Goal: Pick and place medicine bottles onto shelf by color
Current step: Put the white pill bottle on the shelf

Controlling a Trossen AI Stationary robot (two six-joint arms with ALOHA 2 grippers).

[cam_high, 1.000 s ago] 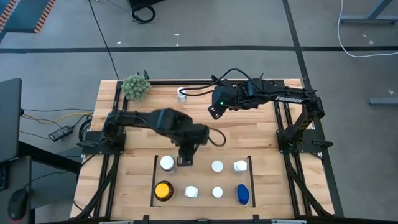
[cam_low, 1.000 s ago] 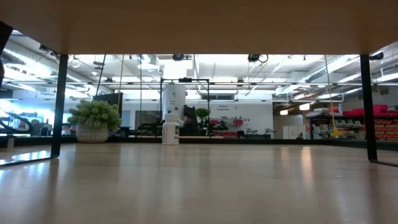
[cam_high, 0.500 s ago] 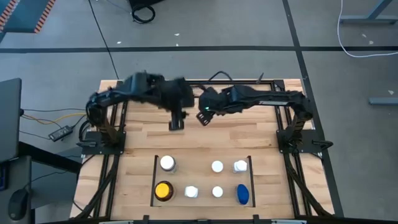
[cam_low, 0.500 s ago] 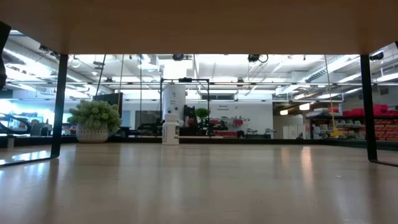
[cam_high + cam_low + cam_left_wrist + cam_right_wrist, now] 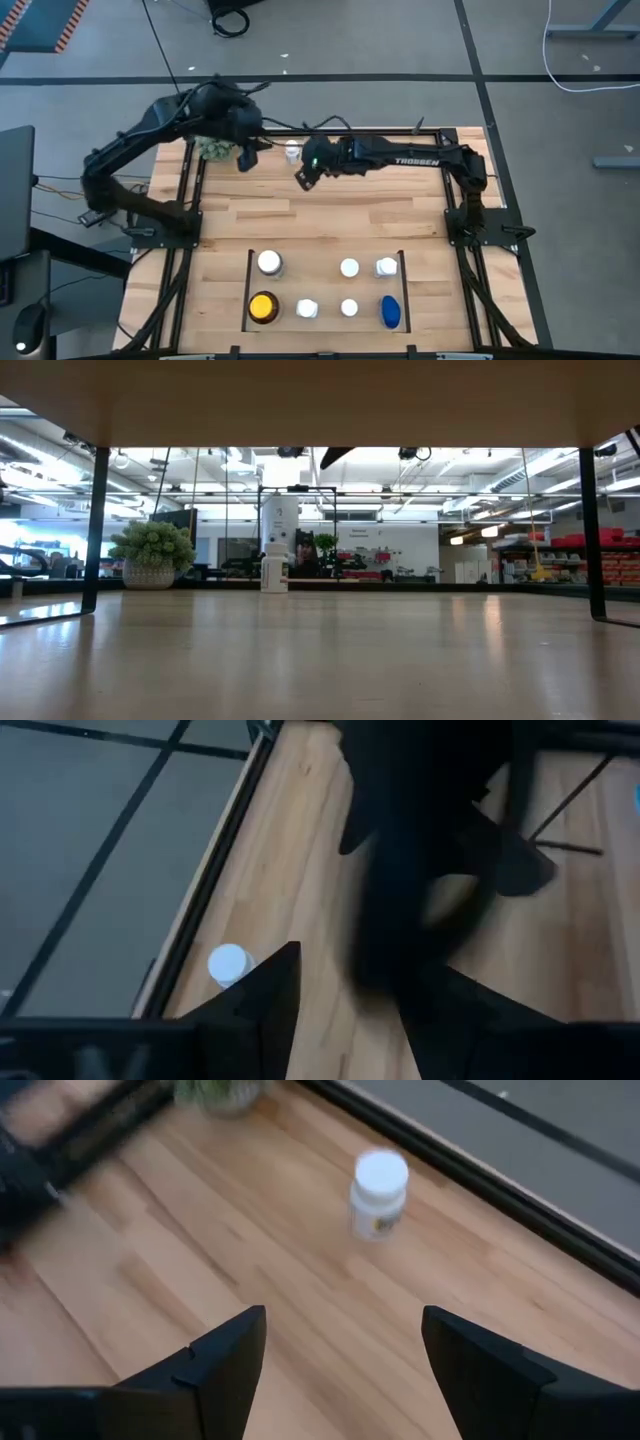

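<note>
A white-capped white bottle (image 5: 292,152) stands upright on its base near the table's far edge; it also shows in the right wrist view (image 5: 379,1192), the left wrist view (image 5: 228,963) and the low view (image 5: 274,570). My right gripper (image 5: 303,176) is open and empty, just near and right of this bottle. My left gripper (image 5: 243,156) is open and empty, raised to the left of the bottle. The shelf (image 5: 247,290) near the front edge holds several white bottles, an amber yellow-capped one (image 5: 263,306) and a blue one (image 5: 390,312).
A green fuzzy plant ball (image 5: 213,145) sits at the far left corner, right by my left gripper. Black rails (image 5: 452,190) run along the table's sides and far edge. Bare wood lies between the shelf and the far bottle.
My left gripper has left the shelf's left part and swung up and toward the far left corner, ending beside the plant ball. My right gripper has moved toward the table's left, closing on the white bottle at the far edge. The bottles have stayed put.
</note>
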